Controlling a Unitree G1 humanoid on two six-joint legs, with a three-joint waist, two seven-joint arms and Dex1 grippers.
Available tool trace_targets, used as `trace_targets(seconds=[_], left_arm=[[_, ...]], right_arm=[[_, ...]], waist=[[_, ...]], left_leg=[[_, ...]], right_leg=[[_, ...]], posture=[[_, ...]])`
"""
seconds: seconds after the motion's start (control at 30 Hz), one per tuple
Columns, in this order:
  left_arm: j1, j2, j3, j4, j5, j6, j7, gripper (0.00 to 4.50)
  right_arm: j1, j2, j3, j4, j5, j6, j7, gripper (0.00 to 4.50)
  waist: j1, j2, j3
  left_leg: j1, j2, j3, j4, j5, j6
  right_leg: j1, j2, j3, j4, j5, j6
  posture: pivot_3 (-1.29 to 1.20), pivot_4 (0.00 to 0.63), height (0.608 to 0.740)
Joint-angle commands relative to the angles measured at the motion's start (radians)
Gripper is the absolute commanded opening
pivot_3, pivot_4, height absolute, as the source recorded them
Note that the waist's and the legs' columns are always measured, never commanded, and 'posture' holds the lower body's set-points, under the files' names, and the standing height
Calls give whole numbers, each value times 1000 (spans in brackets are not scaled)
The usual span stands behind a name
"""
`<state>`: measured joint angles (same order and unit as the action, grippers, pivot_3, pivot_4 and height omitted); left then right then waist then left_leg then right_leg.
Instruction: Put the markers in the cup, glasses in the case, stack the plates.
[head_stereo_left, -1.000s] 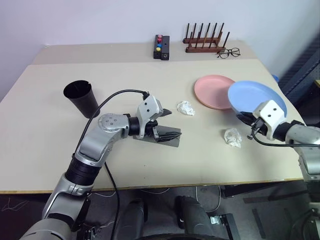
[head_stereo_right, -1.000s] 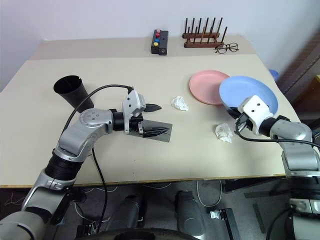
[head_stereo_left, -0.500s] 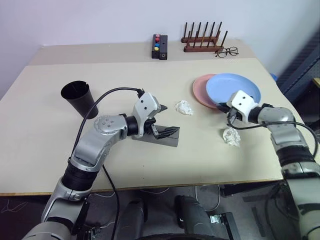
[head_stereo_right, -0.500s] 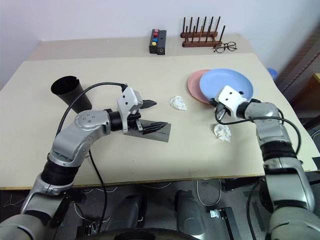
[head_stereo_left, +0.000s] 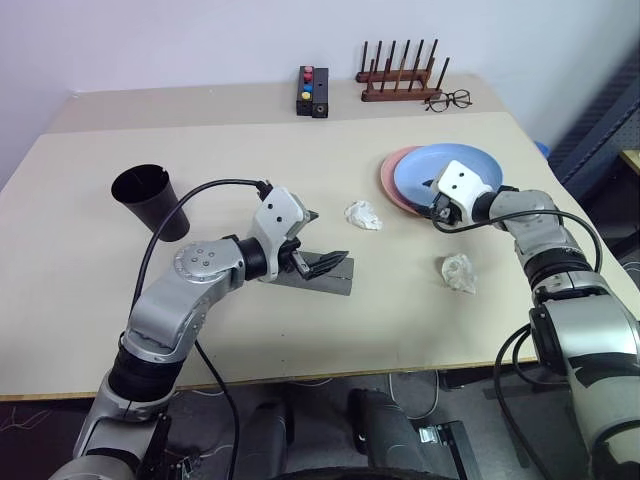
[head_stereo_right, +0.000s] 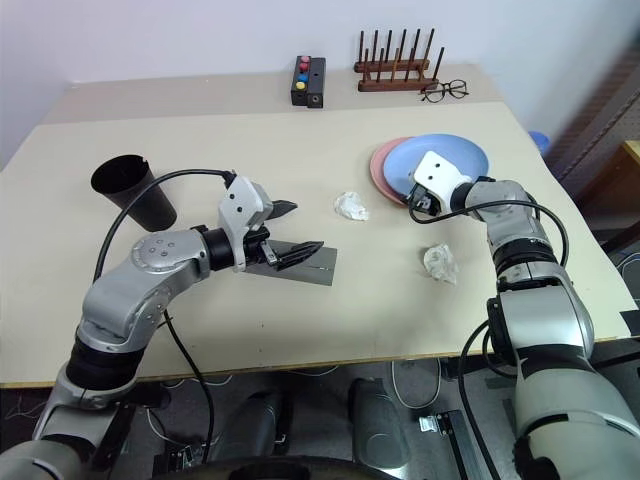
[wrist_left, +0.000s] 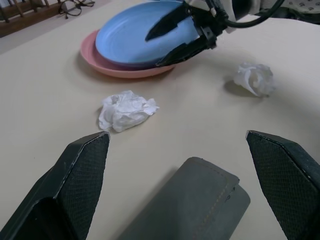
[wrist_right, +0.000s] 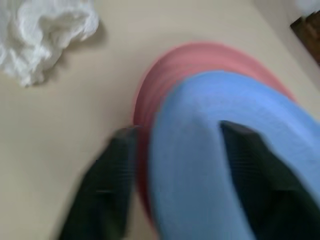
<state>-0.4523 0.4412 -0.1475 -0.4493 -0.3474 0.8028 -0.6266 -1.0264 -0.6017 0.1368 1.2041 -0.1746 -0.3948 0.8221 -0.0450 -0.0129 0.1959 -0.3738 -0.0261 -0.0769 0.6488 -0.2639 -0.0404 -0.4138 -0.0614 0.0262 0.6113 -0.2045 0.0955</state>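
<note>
The light blue plate (head_stereo_left: 455, 170) lies on top of the salmon pink plate (head_stereo_left: 390, 172), set slightly off to the right. My right gripper (head_stereo_left: 440, 214) is at the blue plate's near rim, open, with one finger (wrist_right: 250, 170) over the plate and the other beside it. At the table's middle the grey case (head_stereo_left: 322, 284) lies flat. My left gripper (head_stereo_left: 330, 236) hovers just over it, open wide and empty. The black cup (head_stereo_left: 150, 200) stands at the left. The markers are out of view.
Two crumpled paper wads lie on the table, one (head_stereo_left: 366, 215) between case and plates, one (head_stereo_left: 458, 272) nearer the front right. At the back stand a wooden rack (head_stereo_left: 400, 78), clear-lens eyeglasses (head_stereo_left: 447, 99) and a black box with coloured buttons (head_stereo_left: 311, 90).
My right arm carried the blue plate forward and to the left, set it on the pink plate, and its jaws have opened. The left gripper has stayed over the case.
</note>
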Motion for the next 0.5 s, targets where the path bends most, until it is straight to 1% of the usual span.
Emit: trace_targets(seconds=[0.03,0.23,0.33,0.43,0.5], left_arm=[[1,7,23,-42,-13,2,15,4500],[-11,6,8,-21,-20,-12,14,4500],[-26,0,-4,-2,-22,-20,4,4500],[-29,-1,-12,18,-24,-31,-11,4500],[-28,-1,-21,42,-20,-48,-29,4500]], right_arm=[[-32,11,-15,1,3,-37,-15,4488],[-17,10,-79,-77,89,-28,48,4488],[31,-21,-120,-191,154,29,123,4488],[122,-67,-145,-378,215,137,195,4488],[252,-130,-175,-613,300,296,276,4488]], waist=[[0,0,0],[0,0,0],[3,0,0],[5,0,0],[12,0,0]], left_leg=[[0,0,0,0,0,0],[0,0,0,0,0,-1],[0,0,0,0,0,-1],[0,0,-1,0,0,-1],[-1,-1,-1,0,0,-1]], right_leg=[[0,0,0,0,0,0],[0,0,0,0,0,0],[0,0,0,0,0,0],[0,0,0,0,0,1],[0,-1,0,0,0,2]], posture=[[0,150,740],[0,150,740],[0,150,740],[0,150,740],[0,150,740]])
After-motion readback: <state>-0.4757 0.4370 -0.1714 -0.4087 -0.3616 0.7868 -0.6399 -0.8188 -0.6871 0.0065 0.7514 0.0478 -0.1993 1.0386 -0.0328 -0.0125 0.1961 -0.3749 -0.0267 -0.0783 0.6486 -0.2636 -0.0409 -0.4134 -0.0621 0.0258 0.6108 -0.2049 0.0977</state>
